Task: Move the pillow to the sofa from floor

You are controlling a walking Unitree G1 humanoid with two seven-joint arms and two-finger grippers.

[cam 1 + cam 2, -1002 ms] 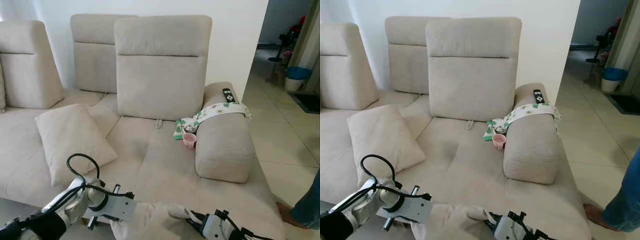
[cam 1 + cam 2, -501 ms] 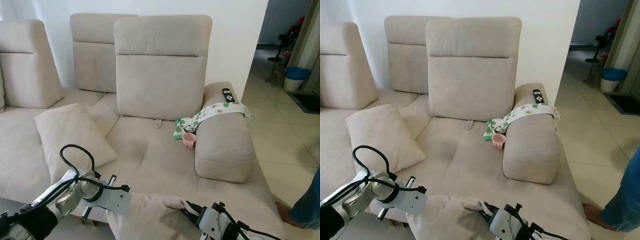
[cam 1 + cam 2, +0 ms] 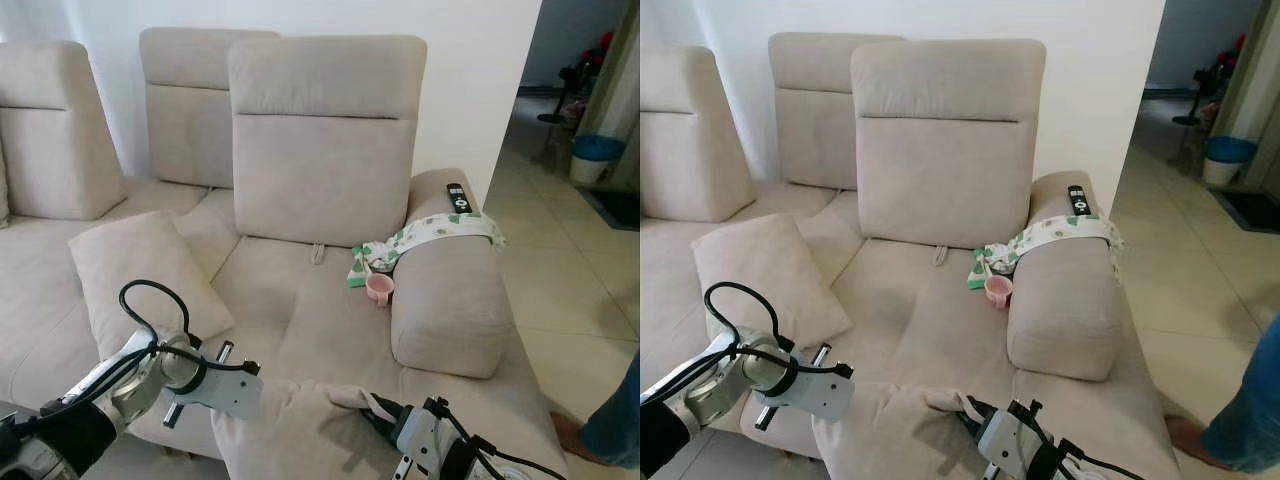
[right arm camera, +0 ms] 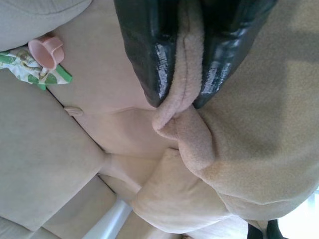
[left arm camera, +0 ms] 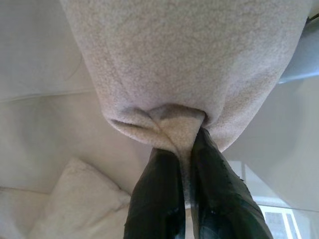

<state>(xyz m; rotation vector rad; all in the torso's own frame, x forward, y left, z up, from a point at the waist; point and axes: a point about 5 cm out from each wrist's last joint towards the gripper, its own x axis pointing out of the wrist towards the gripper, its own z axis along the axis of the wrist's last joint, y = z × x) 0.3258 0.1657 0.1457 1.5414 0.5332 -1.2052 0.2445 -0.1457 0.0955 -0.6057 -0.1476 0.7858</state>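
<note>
- Both grippers, left gripper [image 5: 185, 149] and right gripper [image 4: 182, 94], pinching pillow [image 3: 300, 435] corners.
- Lift evenly, clear sofa [image 3: 330, 320] edge, avoid pink cup [image 3: 379, 288].

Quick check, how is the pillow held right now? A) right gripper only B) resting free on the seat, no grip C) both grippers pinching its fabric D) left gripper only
C: the left gripper and the right gripper each have their jaws closed on a fold of the pillow, held at the sofa's front edge.
</note>
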